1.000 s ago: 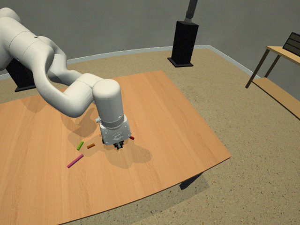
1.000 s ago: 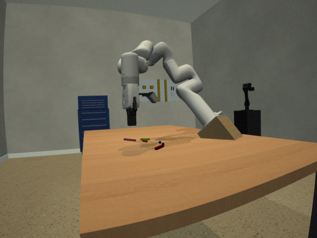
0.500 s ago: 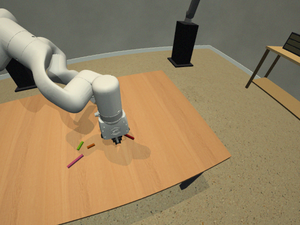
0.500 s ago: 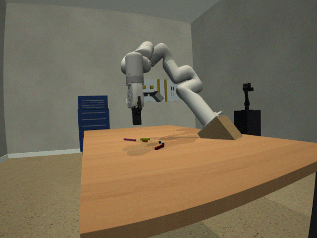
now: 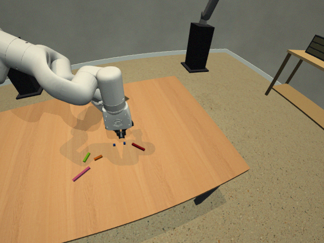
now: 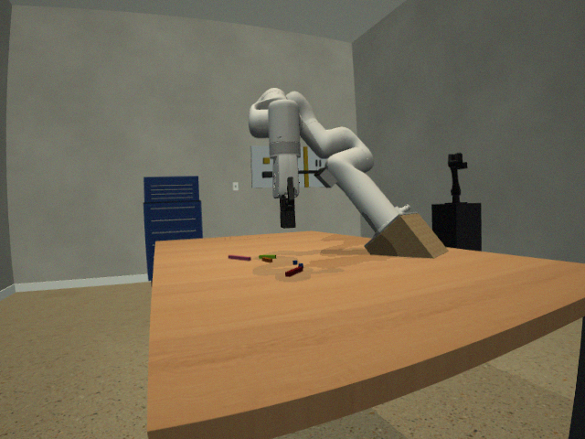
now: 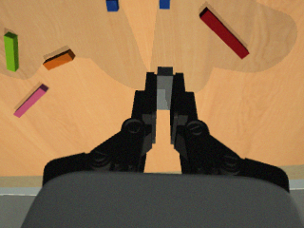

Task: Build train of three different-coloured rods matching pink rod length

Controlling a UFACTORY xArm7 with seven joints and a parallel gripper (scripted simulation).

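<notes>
Top view showed the tool (image 5: 121,136) (image 6: 287,225) (image 7: 163,88) above the table (image 5: 170,117) (image 6: 330,330) (image 7: 95,138), its fingers nearly closed on a grey rod (image 5: 121,134) (image 7: 163,92), which the wrist view showed between them. The exterior view put the fingertips well off the tabletop. Below, a little to the near side in the top view, lay two short blue rods, a left blue rod (image 5: 114,144) (image 6: 294,262) (image 7: 112,6) and a right blue rod (image 5: 124,143) (image 6: 300,265) (image 7: 164,4), apart from one another. Right of them the red rod (image 5: 137,146) (image 6: 293,271) (image 7: 224,33) slanted from far left to near right, its far end near the right blue rod but not touching it. To the left and nearer lay the orange rod (image 5: 97,157) (image 6: 267,260) (image 7: 59,59), with the lime rod (image 5: 86,157) (image 6: 267,256) (image 7: 11,52) just left of it, turned at another angle. Nearest and farthest left was the pink rod (image 5: 81,173) (image 6: 239,257) (image 7: 31,101), slanting from near left to far right. All six rods on the table lay apart, and no two met end to end; no train had been formed.

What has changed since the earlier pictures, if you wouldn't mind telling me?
The gripper moved rightward in the exterior view, toward the arm's base, keeping hold of the grey rod. The pink, lime, orange and red rods stayed put.
</notes>
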